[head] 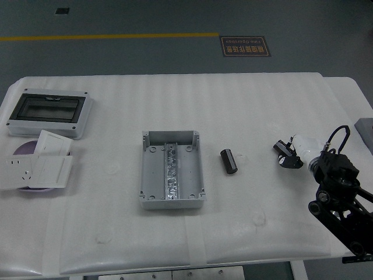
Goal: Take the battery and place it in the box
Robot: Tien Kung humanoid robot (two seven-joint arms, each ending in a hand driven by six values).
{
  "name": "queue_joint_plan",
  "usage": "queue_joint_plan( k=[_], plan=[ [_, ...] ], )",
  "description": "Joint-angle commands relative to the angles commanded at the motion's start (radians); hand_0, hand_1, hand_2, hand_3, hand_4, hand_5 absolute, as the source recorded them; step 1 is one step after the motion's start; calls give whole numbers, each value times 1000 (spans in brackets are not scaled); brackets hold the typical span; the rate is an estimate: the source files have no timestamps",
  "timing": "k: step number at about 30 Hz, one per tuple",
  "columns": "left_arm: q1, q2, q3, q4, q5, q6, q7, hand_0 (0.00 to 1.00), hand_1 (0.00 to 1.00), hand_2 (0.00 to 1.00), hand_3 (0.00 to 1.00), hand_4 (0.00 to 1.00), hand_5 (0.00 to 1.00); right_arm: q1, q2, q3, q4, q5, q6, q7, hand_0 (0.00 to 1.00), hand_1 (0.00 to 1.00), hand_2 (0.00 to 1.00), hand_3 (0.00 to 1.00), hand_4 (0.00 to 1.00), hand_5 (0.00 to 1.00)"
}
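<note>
A small black cylindrical battery lies on the white table, just right of the box. The box is an open grey plastic enclosure with a metal rail down its middle, at the table's centre. My right hand comes in from the right edge and hovers over the table about a hand's width right of the battery. Its dark fingers are relaxed and hold nothing. My left arm is not in view.
A grey enclosure with a dark clear lid stands at the far left. In front of it lie white wall sockets and switch plates on a purple disc. A grey object shows at the right edge.
</note>
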Motion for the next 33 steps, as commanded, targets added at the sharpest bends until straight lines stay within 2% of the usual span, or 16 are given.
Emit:
queue_joint_plan(
  k=[4,7,15,20,24,30,31,33],
  plan=[
    [0,-1,0,0,-1,1,-1,658,651,596,618,567,119,-3,-2,3,9,2,-27,0,460,419,374,651,457,384],
    [1,-2,-1,0,0,2,-2,658,651,592,618,567,122,-8,-9,10,42,20,-60,0,446,413,360,645,466,387],
    [2,-2,-8,1,7,1,-1,658,651,592,618,567,120,-10,-40,-14,201,204,-194,15,452,414,358,638,481,393],
    [3,-3,-14,1,12,0,0,658,650,590,618,567,121,15,-50,-101,308,360,-296,125,444,414,352,637,493,395],
    [5,-3,-20,1,17,-1,1,658,650,590,618,567,121,51,-34,-184,361,489,-356,238,444,414,352,637,493,395],
    [5,-2,-31,1,27,-1,3,658,650,589,618,568,120,115,1,-301,346,642,-341,390,453,422,352,642,508,400],
    [5,-1,-31,1,27,-1,3,658,650,588,618,568,119,121,5,-313,341,657,-337,406,542,508,503,661,532,411],
    [5,-1,-31,1,26,-2,3,658,650,588,618,568,119,133,18,-336,324,692,-327,446,542,508,503,661,532,411]
  ],
)
